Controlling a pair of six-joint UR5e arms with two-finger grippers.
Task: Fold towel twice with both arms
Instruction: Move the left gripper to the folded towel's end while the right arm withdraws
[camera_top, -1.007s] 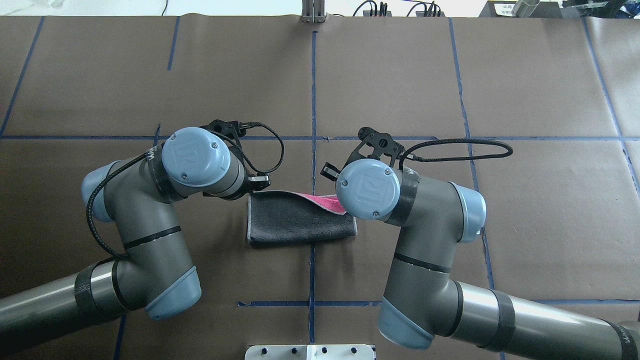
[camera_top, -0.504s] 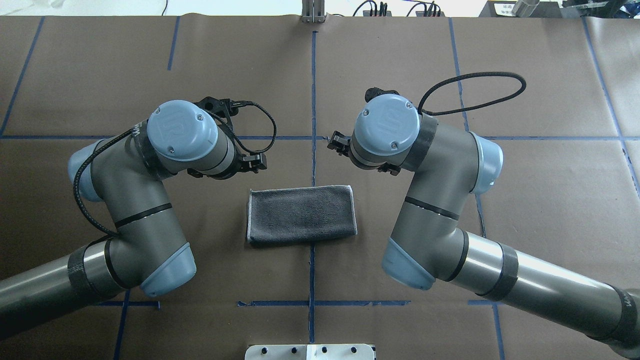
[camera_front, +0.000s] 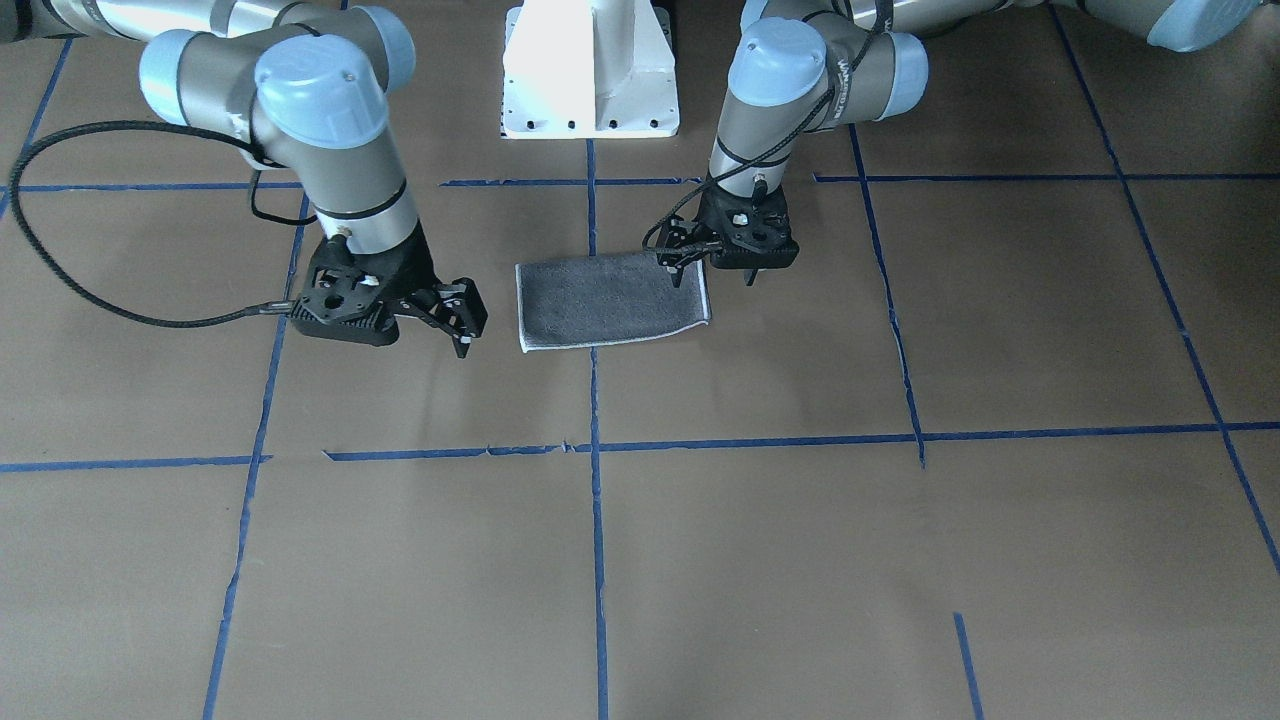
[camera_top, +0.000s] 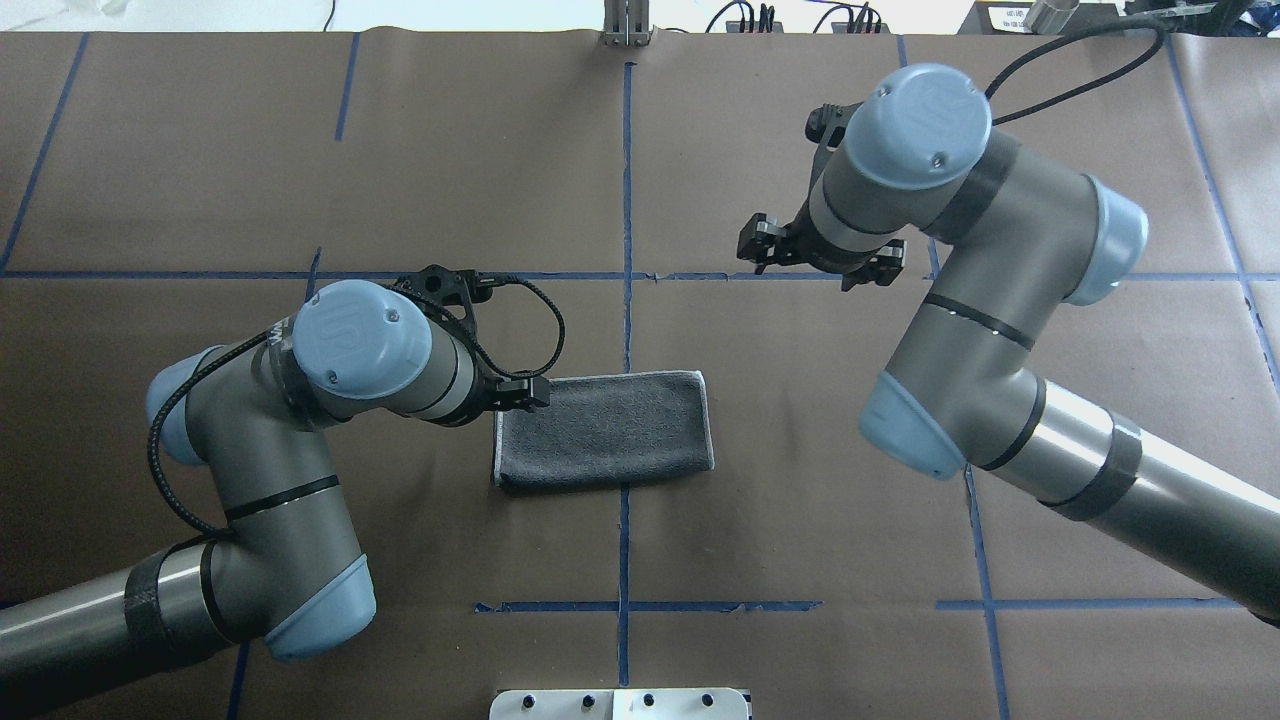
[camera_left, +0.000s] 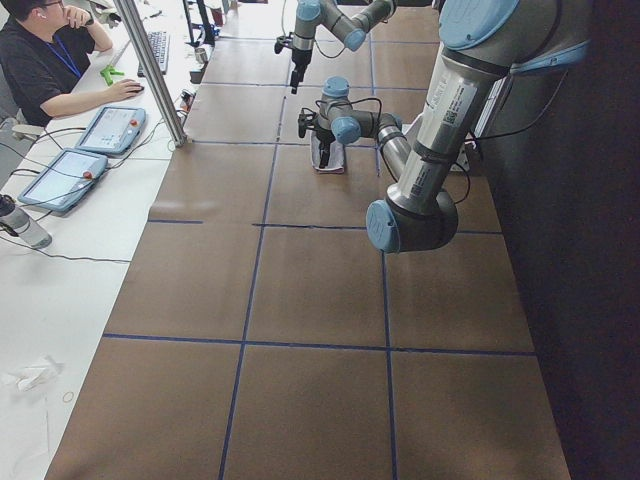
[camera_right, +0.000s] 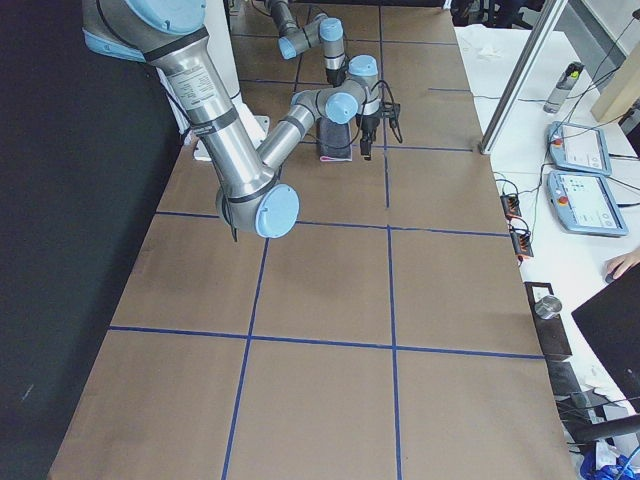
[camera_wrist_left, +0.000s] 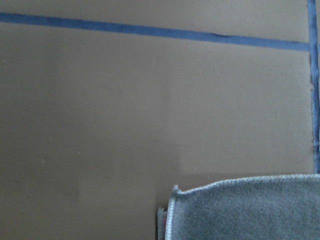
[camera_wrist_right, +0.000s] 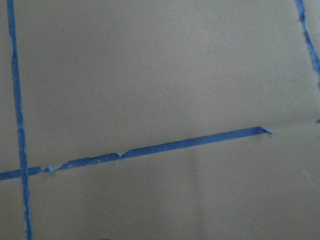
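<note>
The towel lies flat on the brown table as a folded rectangle, dark grey face up, with pale edging; no pink shows. It also shows in the front-facing view. My left gripper is open at the towel's far left corner. In the front-facing view one finger is over the cloth and the other is off it. The left wrist view shows only that corner. My right gripper is open and empty, well beyond the towel and to the right; it also shows in the front-facing view.
Blue tape lines grid the brown table cover. The white pedestal base stands at the robot's edge. A metal post and cables stand at the far edge. An operator sits at a side desk with tablets.
The towel's far edge, lifted with pink showing, was let go and now lies flat. Both grippers drew back; the right then swung far and right, and the left returned to the far left corner.
</note>
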